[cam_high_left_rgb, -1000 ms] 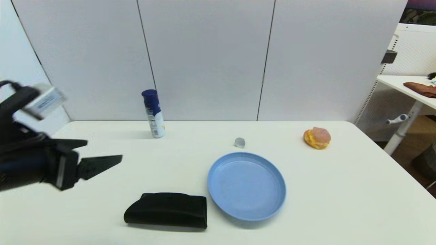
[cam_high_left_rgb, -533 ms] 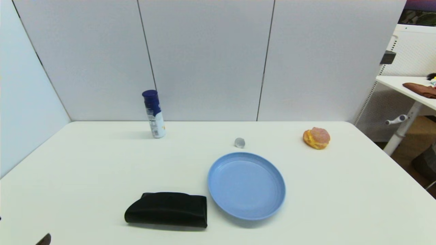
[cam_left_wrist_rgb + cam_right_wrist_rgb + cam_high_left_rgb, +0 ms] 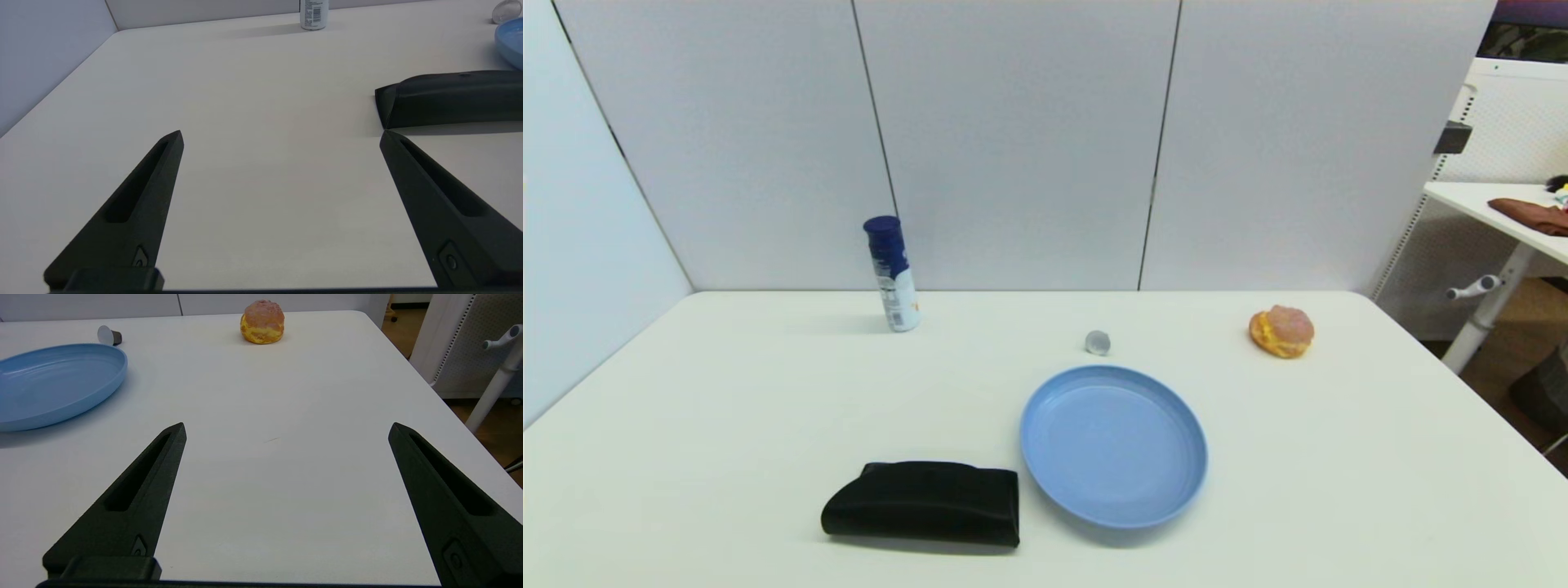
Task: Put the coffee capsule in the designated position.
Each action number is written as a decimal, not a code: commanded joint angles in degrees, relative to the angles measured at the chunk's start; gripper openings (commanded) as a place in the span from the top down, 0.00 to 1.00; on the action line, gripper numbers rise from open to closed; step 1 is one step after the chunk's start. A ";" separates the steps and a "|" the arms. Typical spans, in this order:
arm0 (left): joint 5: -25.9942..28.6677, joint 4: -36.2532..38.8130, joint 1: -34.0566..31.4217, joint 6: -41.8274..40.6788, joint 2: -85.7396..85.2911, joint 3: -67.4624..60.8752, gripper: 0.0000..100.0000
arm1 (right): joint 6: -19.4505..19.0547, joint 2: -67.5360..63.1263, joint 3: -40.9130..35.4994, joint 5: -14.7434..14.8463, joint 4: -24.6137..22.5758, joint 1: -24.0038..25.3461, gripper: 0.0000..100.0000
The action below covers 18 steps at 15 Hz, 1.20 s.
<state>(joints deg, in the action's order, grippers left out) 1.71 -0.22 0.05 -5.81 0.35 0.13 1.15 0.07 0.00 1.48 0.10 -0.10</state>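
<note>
Here both claws stand wide open and hold nothing: the left claw (image 3: 280,134) low over the bare bench (image 3: 727,392), the right claw (image 3: 286,428) likewise. From the right claw, the coffee capsule (image 3: 109,335) lies on its side in the upper left of the frame, just beyond the blue plate (image 3: 61,375), foil face toward the camera. In the head view the coffee capsule (image 3: 1098,342) sits just below and right of centre, and the right arm seems nearer to it.

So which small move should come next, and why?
Probably reach the right hand forward toward the coffee capsule. It lies on its side on the table just behind the blue plate, and both hands are open and empty.
</note>
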 commanded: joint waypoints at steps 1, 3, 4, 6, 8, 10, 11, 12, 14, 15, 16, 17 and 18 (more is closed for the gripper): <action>-0.21 0.04 -0.05 2.74 -0.35 -0.22 0.00 | 0.00 -0.07 0.00 0.02 -0.01 0.01 0.00; -0.48 0.13 -0.05 4.32 -0.35 -0.22 0.00 | 0.00 -0.07 0.00 0.02 -0.01 0.01 0.00; -0.48 0.13 -0.05 4.41 -0.35 -0.22 0.00 | 0.00 -0.07 0.00 0.02 -0.01 0.01 0.00; -0.48 0.13 0.04 4.41 -0.44 -0.22 0.00 | 0.00 -0.07 0.00 0.02 -0.01 0.01 0.00; -0.48 0.13 0.04 4.41 -0.44 -0.22 0.00 | 0.00 -0.07 0.00 0.02 -0.01 0.01 0.00; -0.48 0.13 -0.05 4.41 -0.35 -0.22 0.00 | -0.09 -0.07 0.00 -0.07 -0.01 0.01 0.00; -0.48 0.13 0.04 4.41 -0.35 -0.22 0.00 | -0.09 -0.07 0.00 -0.07 -0.01 0.01 0.00; -0.48 0.13 0.04 4.41 -0.44 -0.22 0.00 | 0.00 -0.07 0.00 -0.07 -0.01 0.01 0.00; -0.48 0.13 0.04 4.41 -0.35 -0.22 0.00 | 0.00 -0.07 0.00 0.19 -0.10 0.01 0.00; -0.48 0.13 -0.05 4.41 -0.35 -0.22 0.00 | 0.08 -0.07 0.00 0.28 -0.01 0.01 0.00; -0.48 0.13 -0.05 4.41 -0.44 -0.22 0.00 | 0.52 -0.07 0.00 0.55 -0.01 0.01 0.00; -0.48 0.13 0.04 4.41 -0.35 -0.22 0.00 | 1.14 -0.07 0.00 0.63 -0.10 0.01 0.00; -0.48 0.13 -0.05 4.41 -0.44 -0.22 0.00 | 1.14 -0.07 0.00 0.55 -0.19 0.01 0.00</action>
<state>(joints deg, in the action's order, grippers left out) 1.26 -0.07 0.05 -1.38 -0.18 0.00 2.26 0.07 0.00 2.11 0.00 -0.10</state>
